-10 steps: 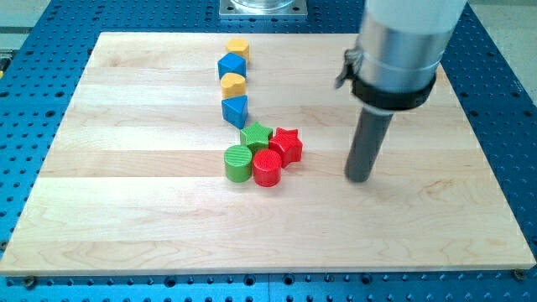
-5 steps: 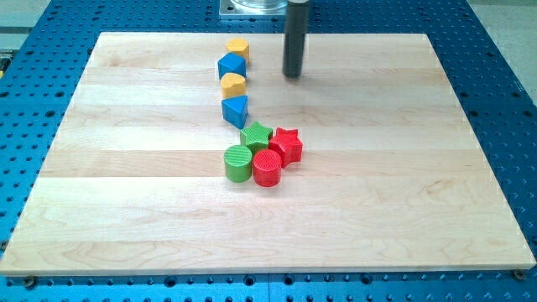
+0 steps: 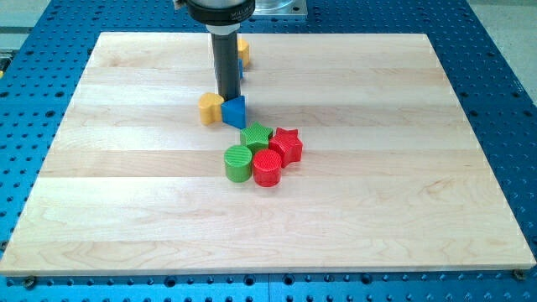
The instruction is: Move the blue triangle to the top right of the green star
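The blue triangle [image 3: 236,111] sits just above and to the left of the green star [image 3: 255,136], nearly touching it. My tip [image 3: 226,96] stands right behind the blue triangle, at its upper left edge, between it and a yellow block [image 3: 211,108] on the left. The rod hides most of a blue block [image 3: 241,69] further up.
A red star [image 3: 287,144] touches the green star on its right. A green cylinder [image 3: 239,163] and a red cylinder [image 3: 268,168] sit just below them. Another yellow block [image 3: 243,50] shows beside the rod near the board's top edge.
My tip has moved from the right of the block column to the left and onto it. A yellow block has been pushed out to the left of the blue triangle.
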